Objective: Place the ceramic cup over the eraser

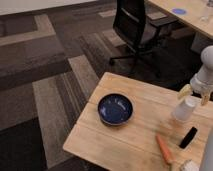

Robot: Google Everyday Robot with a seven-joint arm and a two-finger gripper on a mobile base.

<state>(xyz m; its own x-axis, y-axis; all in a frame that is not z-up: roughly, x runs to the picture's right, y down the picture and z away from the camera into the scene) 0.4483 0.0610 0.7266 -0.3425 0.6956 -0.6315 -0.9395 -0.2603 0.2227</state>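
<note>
The ceramic cup (183, 109) is small and white and stands upside down near the right edge of the wooden table (140, 90). My gripper (195, 95) hangs just above it and slightly to its right, open, with one yellowish fingertip (185, 91) on each side and nothing between them. The eraser (188, 137), a short black bar, lies on the table a little in front of the cup. Cup and eraser are apart.
A dark blue bowl (115, 109) sits near the table's left end. An orange stick (164, 148) lies near the front edge, left of the eraser, with a pale object (188, 165) beside it. A black office chair (135, 25) stands behind the table on carpet.
</note>
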